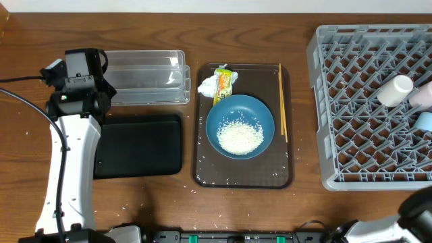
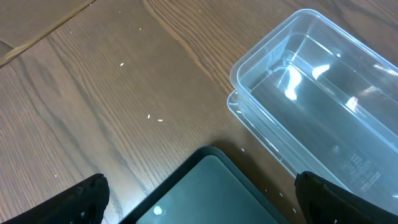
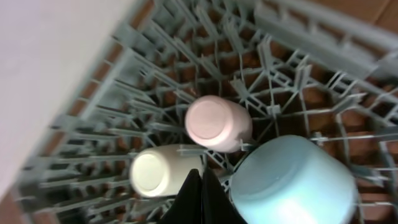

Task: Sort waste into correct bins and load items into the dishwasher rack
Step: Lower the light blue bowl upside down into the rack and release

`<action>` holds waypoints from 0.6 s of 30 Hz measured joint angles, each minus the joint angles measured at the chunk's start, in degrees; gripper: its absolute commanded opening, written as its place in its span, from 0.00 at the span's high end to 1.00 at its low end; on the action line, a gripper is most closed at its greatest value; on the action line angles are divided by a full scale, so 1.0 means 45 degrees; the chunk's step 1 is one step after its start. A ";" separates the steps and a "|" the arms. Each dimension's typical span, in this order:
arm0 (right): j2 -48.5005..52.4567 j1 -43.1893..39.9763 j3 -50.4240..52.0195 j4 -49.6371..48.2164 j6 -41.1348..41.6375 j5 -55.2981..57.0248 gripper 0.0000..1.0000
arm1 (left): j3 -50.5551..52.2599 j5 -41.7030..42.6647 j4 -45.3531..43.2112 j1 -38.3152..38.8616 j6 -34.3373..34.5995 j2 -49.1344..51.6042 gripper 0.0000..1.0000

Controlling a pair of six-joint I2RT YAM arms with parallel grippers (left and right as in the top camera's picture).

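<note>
**Right fingers shut among cups**

Only the right wrist view shows the right gripper (image 3: 200, 180): fingers pressed together on nothing, between the white cup (image 3: 155, 172) and small light-blue bowl (image 3: 292, 183) in the grey lattice dishwasher rack (image 3: 311, 37) (a pink cup (image 3: 217, 123) beyond). Overhead, the large blue bowl (image 1: 229, 111) of white rice (image 1: 239, 138) sits on the brown tray (image 1: 209, 165). The left gripper (image 2: 199, 185) gapes wide above the shallow black tray (image 2: 211, 196), beside the clear plastic tub (image 2: 317, 93).

No legible text; embossed marking on clear tub (image 2: 364, 171) unreadable.
</note>
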State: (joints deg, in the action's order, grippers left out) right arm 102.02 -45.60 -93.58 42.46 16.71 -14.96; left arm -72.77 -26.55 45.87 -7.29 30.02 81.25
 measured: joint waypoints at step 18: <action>0.1515 0.0340 0.0194 0.3541 0.0199 0.1778 0.99 | 0.0000 0.0000 -0.0005 0.0000 0.0000 0.0000 0.02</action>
State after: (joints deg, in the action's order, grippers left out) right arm 108.84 -44.07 -92.71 58.39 17.61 -6.96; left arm -72.77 -26.55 45.84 -7.29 30.02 81.25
